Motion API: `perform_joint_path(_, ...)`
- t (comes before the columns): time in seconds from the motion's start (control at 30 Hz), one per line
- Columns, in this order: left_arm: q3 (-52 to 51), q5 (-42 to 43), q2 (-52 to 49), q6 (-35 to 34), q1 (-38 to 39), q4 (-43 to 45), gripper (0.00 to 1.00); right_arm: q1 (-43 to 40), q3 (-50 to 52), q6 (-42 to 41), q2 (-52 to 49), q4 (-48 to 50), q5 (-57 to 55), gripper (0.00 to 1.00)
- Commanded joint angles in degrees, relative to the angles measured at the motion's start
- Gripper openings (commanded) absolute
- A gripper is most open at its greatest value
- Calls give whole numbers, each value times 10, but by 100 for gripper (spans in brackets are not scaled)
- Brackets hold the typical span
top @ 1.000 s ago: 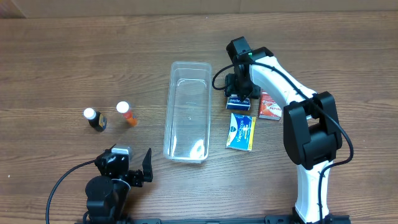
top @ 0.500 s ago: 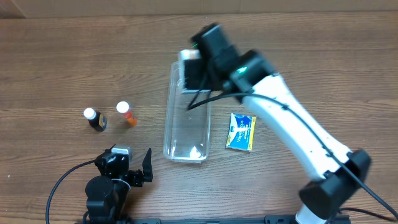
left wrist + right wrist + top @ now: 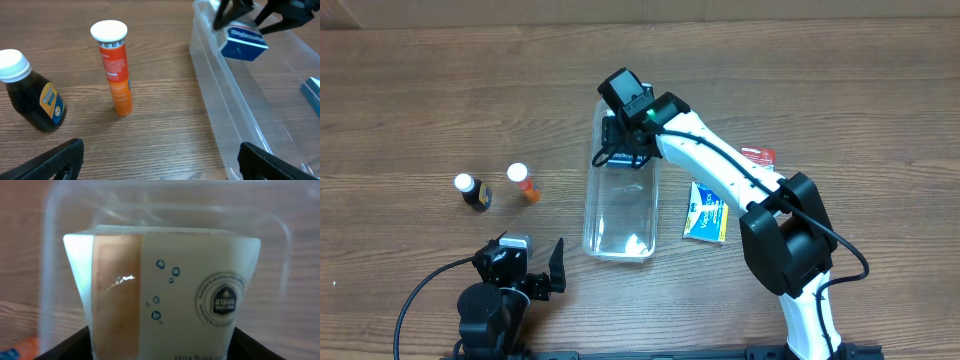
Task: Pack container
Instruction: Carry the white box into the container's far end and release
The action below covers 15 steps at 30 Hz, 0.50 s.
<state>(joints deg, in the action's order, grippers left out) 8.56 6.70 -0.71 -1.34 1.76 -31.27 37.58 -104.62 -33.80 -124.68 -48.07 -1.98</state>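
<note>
The container (image 3: 591, 205) is a long clear plastic bin in the middle of the table; it also shows in the left wrist view (image 3: 220, 117). My right gripper (image 3: 625, 148) is opening around a small blue and white box (image 3: 165, 300) and holds it over the container's far end, inside the rim line. The left wrist view shows the box (image 3: 243, 44) hanging above the bin floor. My left gripper (image 3: 533, 264) is open and empty near the table's front edge, left of the container's near end.
A dark bottle with a white cap (image 3: 473, 192) and an orange tube (image 3: 523, 183) stand left of the container. A blue and yellow packet (image 3: 707, 211) lies right of it. A red box (image 3: 760, 155) shows partly behind the right arm.
My right gripper lifted the blue and white box from the table right of the container and carried it left, to over the container's far end. The left arm has not moved.
</note>
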Motion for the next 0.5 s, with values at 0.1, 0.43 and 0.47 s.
perform_joint_path(0.1,-2,4,4,-4,-3,2,100,3,-5,-33,14,-2,24,86)
perform_joint_path(0.43,-2,4,4,-4,-3,2,100,-66,-33,69,182,-138,14,92)
perform_joint_path(0.47,-2,4,4,-4,-3,2,100,-82,-33,77,198,-160,9,95)
